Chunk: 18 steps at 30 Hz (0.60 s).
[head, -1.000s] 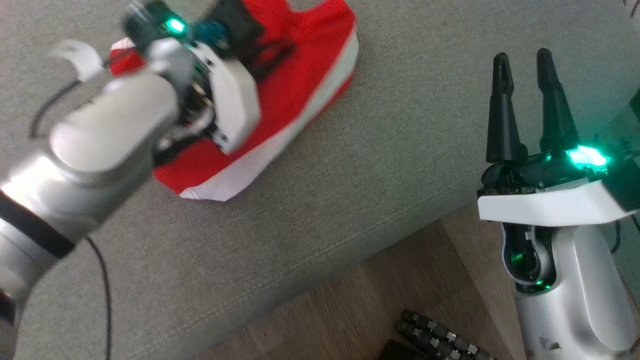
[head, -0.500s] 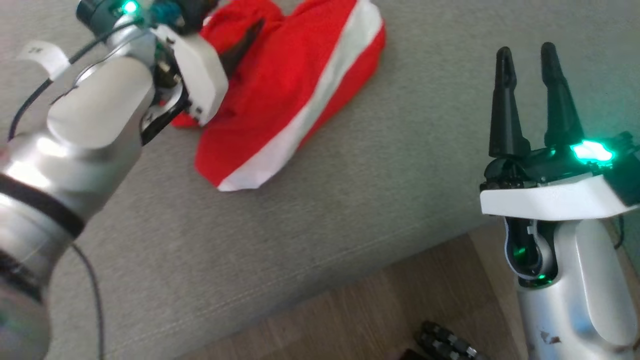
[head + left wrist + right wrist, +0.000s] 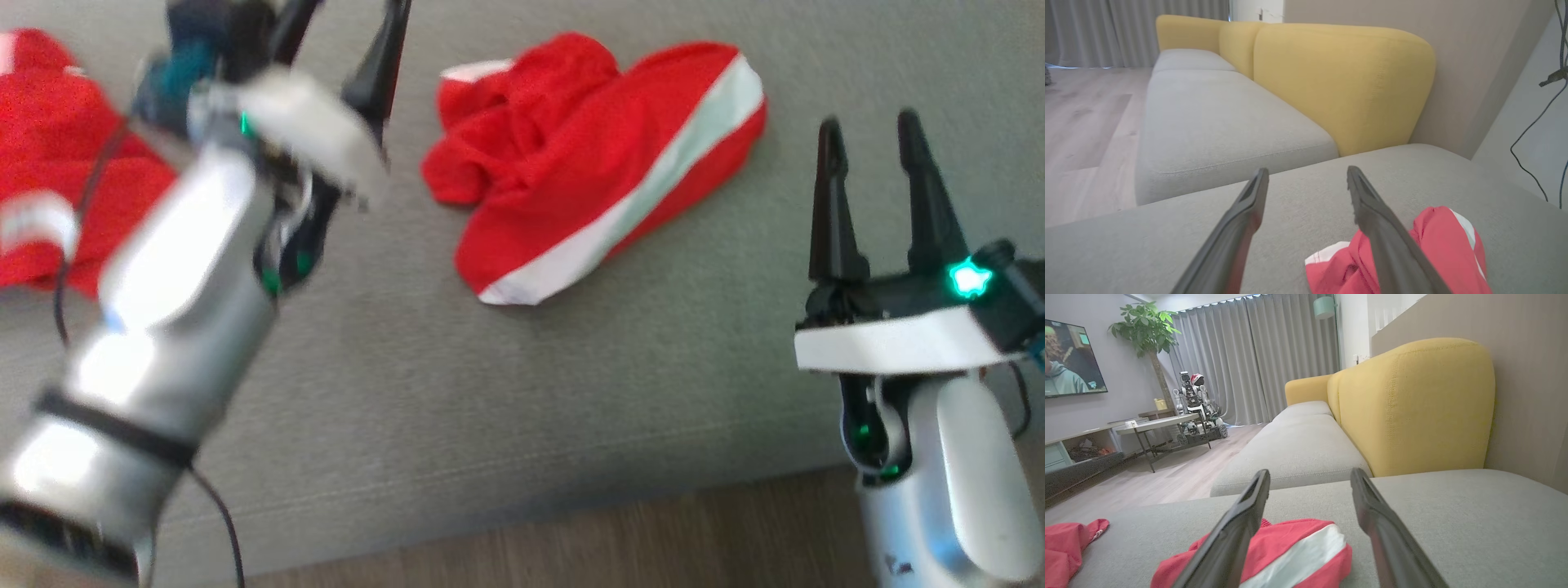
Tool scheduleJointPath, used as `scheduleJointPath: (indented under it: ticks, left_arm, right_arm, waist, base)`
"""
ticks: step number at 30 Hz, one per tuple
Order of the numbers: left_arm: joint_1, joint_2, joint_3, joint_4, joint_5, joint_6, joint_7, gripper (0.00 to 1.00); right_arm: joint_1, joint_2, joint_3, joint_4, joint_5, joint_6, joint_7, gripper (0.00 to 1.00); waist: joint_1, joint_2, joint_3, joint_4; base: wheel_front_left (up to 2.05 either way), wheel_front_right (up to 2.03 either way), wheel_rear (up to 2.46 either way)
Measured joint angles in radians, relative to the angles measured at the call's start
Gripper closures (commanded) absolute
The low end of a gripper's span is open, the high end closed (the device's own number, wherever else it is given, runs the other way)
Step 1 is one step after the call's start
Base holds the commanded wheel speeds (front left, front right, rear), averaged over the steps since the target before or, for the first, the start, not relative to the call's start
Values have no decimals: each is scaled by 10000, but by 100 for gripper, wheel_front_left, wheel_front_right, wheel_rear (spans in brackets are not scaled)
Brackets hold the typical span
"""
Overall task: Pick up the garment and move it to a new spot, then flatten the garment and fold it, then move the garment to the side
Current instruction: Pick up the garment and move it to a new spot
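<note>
The red garment with a white stripe [image 3: 588, 163] lies crumpled on the grey sofa seat [image 3: 522, 367]. My left gripper [image 3: 343, 33] is open and blurred, hanging above the seat to the garment's left and not touching it. In the left wrist view the left gripper [image 3: 1308, 171] holds nothing, and the garment [image 3: 1437, 245] sits low on the right behind one finger. My right gripper [image 3: 870, 122] stands open to the right of the garment, apart from it. Through the right gripper [image 3: 1310, 473] I see the garment [image 3: 1298, 551] lying on the seat beyond its fingers.
A second red garment [image 3: 49, 163] lies at the seat's left edge [image 3: 1065, 543]. Yellow backrests [image 3: 1412, 408] rise behind the seat. Wood floor [image 3: 653, 539] runs along the seat's front edge. A low table [image 3: 1155, 424] and another robot [image 3: 1196, 404] stand far off.
The left gripper has let go of the garment, opened and pulled away to its left. The garment now lies free. The head camera has shifted, so the whole picture slid right.
</note>
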Motion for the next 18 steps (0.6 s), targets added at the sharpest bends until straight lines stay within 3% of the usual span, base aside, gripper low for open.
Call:
scheduleJointPath:
  ticks: [4,10,18]
  left_arm:
    - [2208,4,1513,-1406,723,395,0,0]
    - [5051,-389,3657,-3243,1772,589,-2,0]
    - [7921,-1557,5235,-4567,3636,219,-2,0]
  right_arm:
    - [429,0,-190,230,-259,0,0,0]
    - [774,0,-347,418,-472,0,0,0]
    - [1462,2,-408,629,-523,0,0,0]
  waist:
    - [0,0,-576,523]
    - [0,0,-1362,1197]
    - [0,0,-2229,1701]
  base:
    - [0,0,0]
    - [0,0,0]
    - [0,0,0]
